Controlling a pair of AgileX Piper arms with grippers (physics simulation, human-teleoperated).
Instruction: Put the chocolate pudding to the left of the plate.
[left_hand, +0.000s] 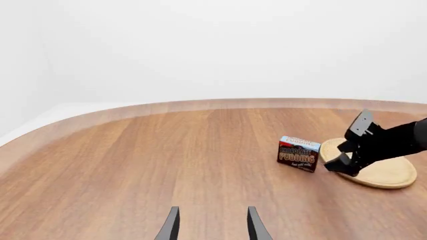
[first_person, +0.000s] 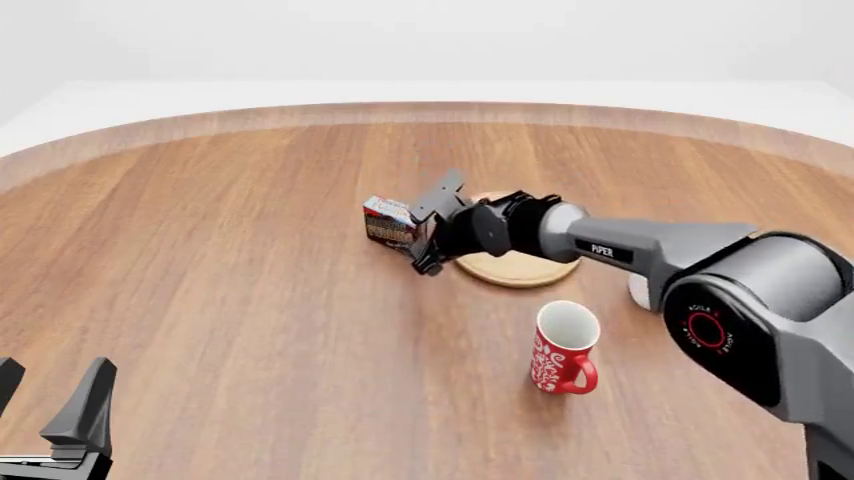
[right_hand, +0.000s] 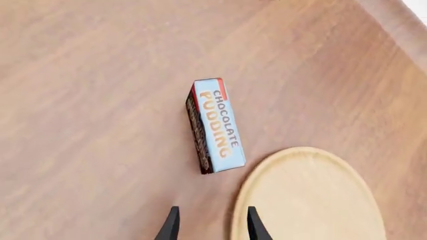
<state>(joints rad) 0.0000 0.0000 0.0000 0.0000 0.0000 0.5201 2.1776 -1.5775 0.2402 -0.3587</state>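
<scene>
The chocolate pudding is a small carton with dark brown sides and a light blue top. It rests on the table just left of the plate, a light-tan wooden disc, with a narrow gap between them. My right gripper hovers open over the plate's left rim, right beside the carton, holding nothing. The right wrist view looks down on the pudding and plate past the open gripper. My left gripper stands open and empty at the near left. Its wrist view shows the pudding far ahead.
A red patterned mug stands upright in front of the plate, under the right arm. A sliver of something white peeks out behind that arm. The curved table edge runs along the back.
</scene>
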